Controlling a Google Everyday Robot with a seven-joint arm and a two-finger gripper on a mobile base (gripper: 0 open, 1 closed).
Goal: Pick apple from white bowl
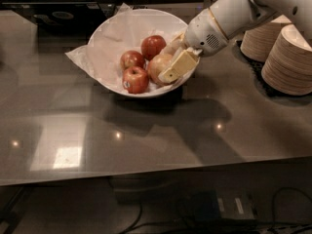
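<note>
The table (146, 145) is carrying everything, with stacks of paper plates (292, 62) sitting at its right edge. The arm (229, 13) is reaching in from upper right over the white bowl (105, 30), which is resting on the table, paper-lined. The gripper (169, 62) is sitting inside the bowl's right half, its fingers straddling the apple (155, 66) and appearing to be clamping it. The apple is being lifted from among three smaller red apples (131, 59), not visibly clear of the rim. Judgement: reach and grasp are looking done; lift-out is under way.
</note>
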